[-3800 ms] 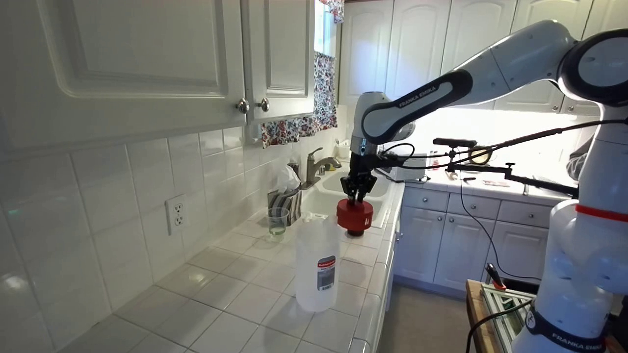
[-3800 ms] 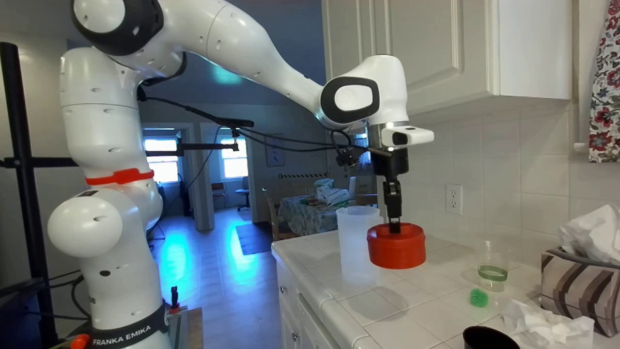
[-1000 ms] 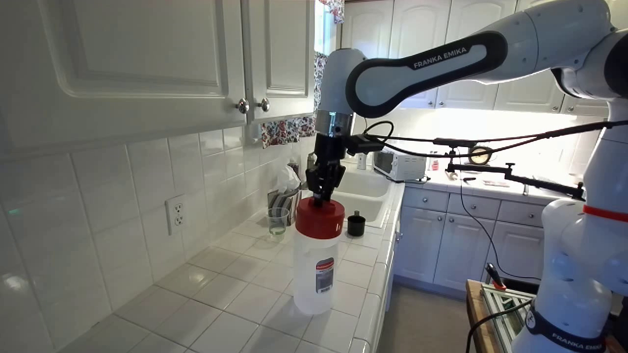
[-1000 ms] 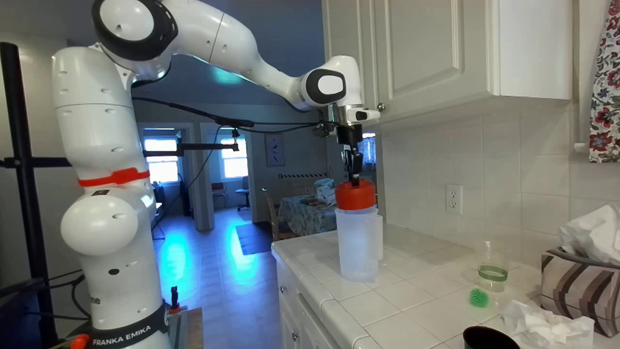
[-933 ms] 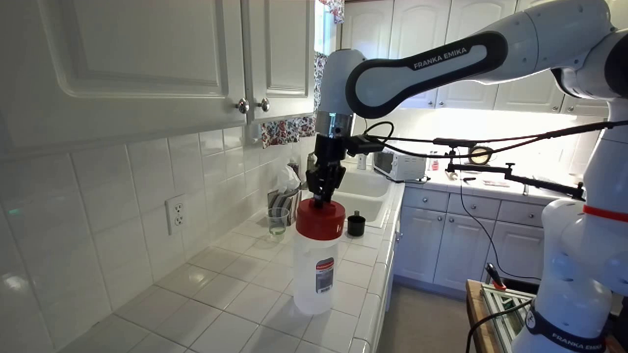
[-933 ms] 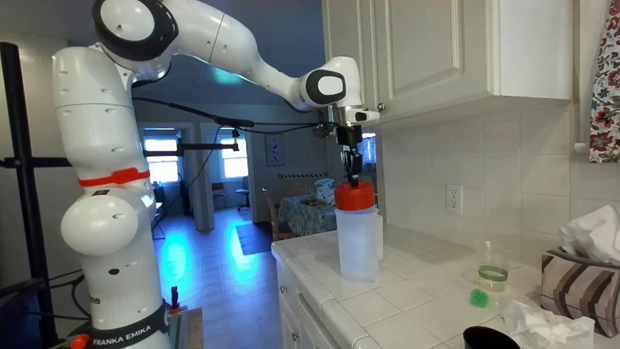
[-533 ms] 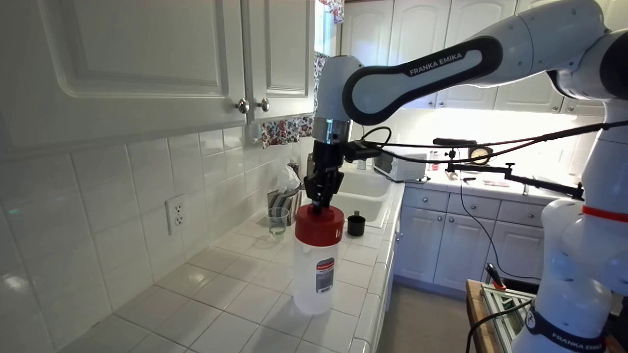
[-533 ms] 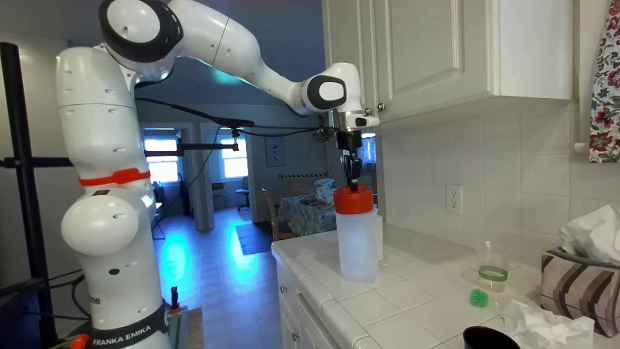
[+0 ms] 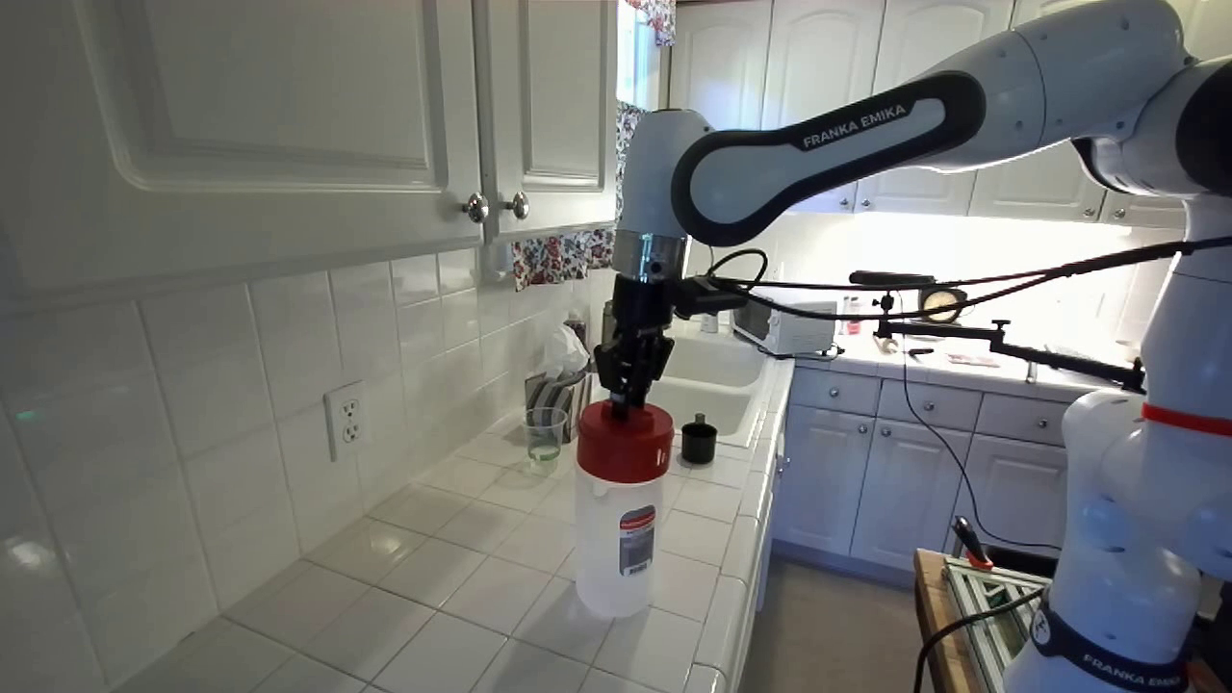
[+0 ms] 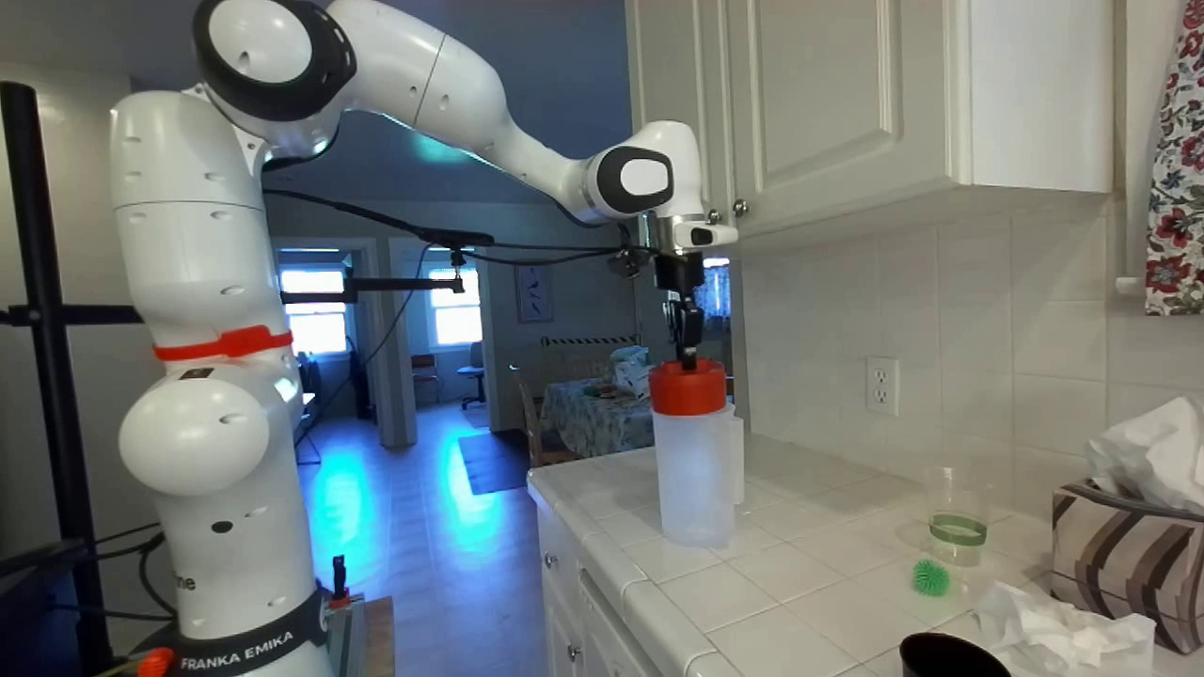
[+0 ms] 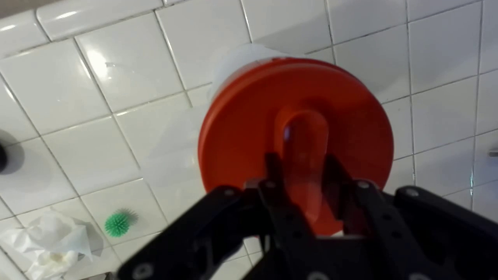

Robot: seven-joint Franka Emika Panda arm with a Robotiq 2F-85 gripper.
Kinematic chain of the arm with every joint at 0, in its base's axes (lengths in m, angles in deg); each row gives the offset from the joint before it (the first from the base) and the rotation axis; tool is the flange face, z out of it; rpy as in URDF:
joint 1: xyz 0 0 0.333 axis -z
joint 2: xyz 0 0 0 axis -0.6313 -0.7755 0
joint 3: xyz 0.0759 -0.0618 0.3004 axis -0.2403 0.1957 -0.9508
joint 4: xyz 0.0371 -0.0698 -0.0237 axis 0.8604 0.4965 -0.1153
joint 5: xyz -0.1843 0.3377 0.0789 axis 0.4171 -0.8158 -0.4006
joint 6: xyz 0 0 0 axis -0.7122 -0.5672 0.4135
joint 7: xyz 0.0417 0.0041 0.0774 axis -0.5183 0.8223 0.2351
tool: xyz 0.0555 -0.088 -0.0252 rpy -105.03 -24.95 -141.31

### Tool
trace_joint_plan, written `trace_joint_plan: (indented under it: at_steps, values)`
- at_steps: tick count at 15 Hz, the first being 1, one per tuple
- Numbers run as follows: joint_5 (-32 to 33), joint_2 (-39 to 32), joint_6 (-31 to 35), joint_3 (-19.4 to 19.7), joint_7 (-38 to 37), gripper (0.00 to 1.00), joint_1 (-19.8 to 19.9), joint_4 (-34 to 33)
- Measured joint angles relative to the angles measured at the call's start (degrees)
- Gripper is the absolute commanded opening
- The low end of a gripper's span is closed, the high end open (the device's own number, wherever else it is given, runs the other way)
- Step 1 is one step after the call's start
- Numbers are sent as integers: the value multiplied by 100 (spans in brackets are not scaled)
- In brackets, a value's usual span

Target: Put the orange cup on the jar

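Orange-red, drum-shaped plastic cup sits level atop the tall, frosted-white plastic jar in both exterior views, round axis vertical, roughly in line with the jar's long axis; can't tell if fully seated. Raised oblong orange ridge on its top faces up, long axis near top-to-bottom in the wrist view. Black two-finger gripper points down, clamped on the ridge. Jar stands on white tiled counter.

Frosted plast. jar, glossy tiles
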Motion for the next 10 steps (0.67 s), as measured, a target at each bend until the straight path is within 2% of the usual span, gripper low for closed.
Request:
trace_joint_plan:
  at_steps: [10]
  values:
    - [-71,-25,136,0,-53,8,0,-1]
